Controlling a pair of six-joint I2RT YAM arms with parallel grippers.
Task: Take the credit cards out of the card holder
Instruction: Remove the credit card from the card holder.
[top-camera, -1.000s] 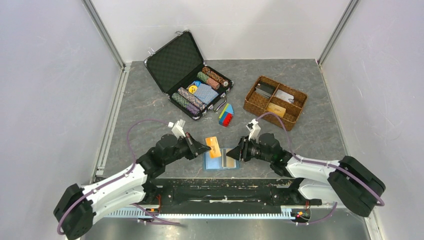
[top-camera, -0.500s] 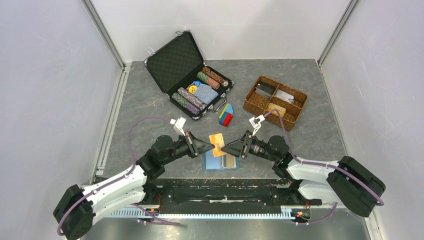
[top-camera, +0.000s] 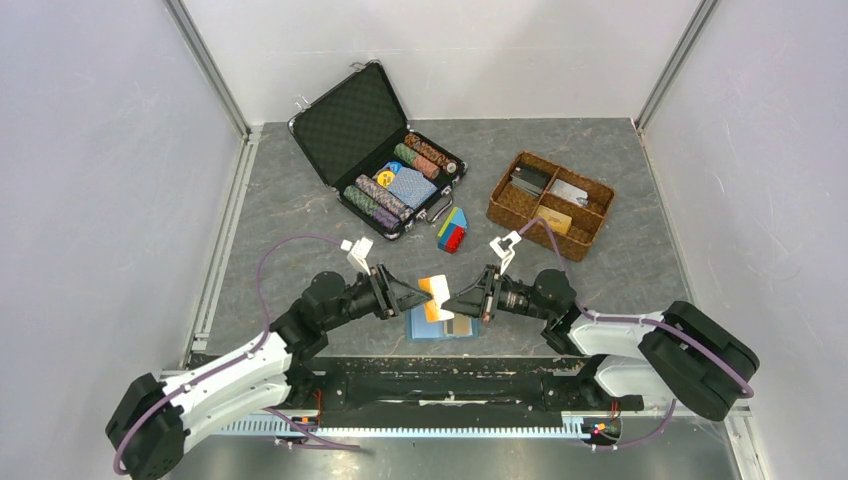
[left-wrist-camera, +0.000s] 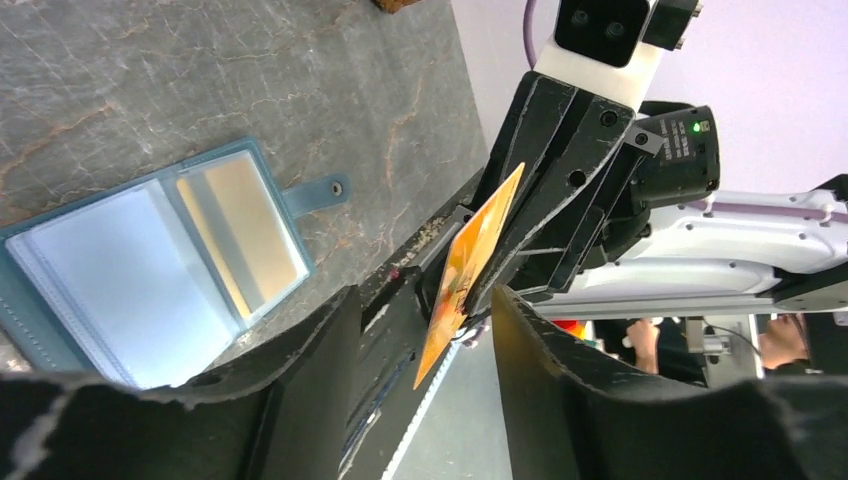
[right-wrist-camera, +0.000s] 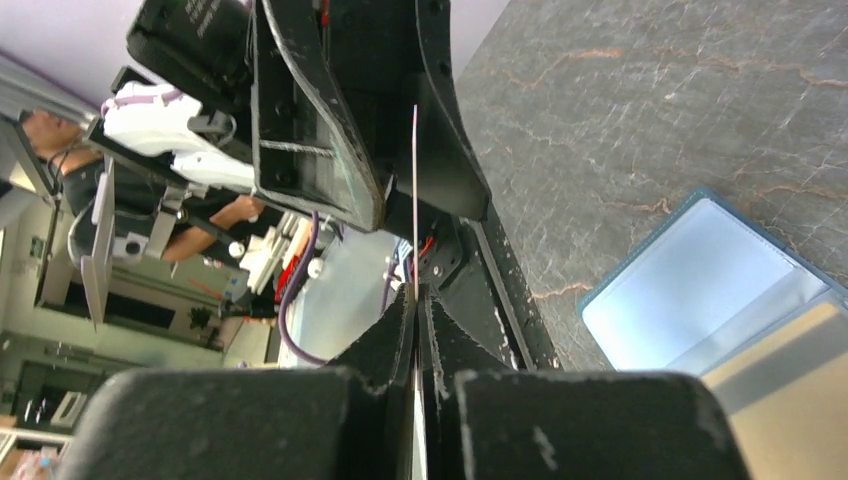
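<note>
The light-blue card holder (top-camera: 425, 326) lies open on the grey table near its front edge, also in the left wrist view (left-wrist-camera: 130, 280) and the right wrist view (right-wrist-camera: 690, 290). A greyish card (top-camera: 460, 325) sits in its right pocket (left-wrist-camera: 245, 230). An orange-yellow credit card (top-camera: 434, 297) hangs in the air above the holder. My right gripper (top-camera: 450, 300) is shut on it; the card shows edge-on (right-wrist-camera: 415, 200) between the pressed fingertips (right-wrist-camera: 417, 300). My left gripper (top-camera: 418, 297) is open, its fingers on either side of the card (left-wrist-camera: 470, 270) without touching it (left-wrist-camera: 425, 330).
An open black chip case (top-camera: 385, 150) stands at the back left. Next to it lies a stack of coloured blocks (top-camera: 452, 231). A brown wicker tray (top-camera: 551, 203) with cards sits at the back right. The table's front rail (top-camera: 450, 385) runs just below the holder.
The left gripper, shut on the orange card a second ago, has opened. The right gripper rose from the holder, met the card and shut on it.
</note>
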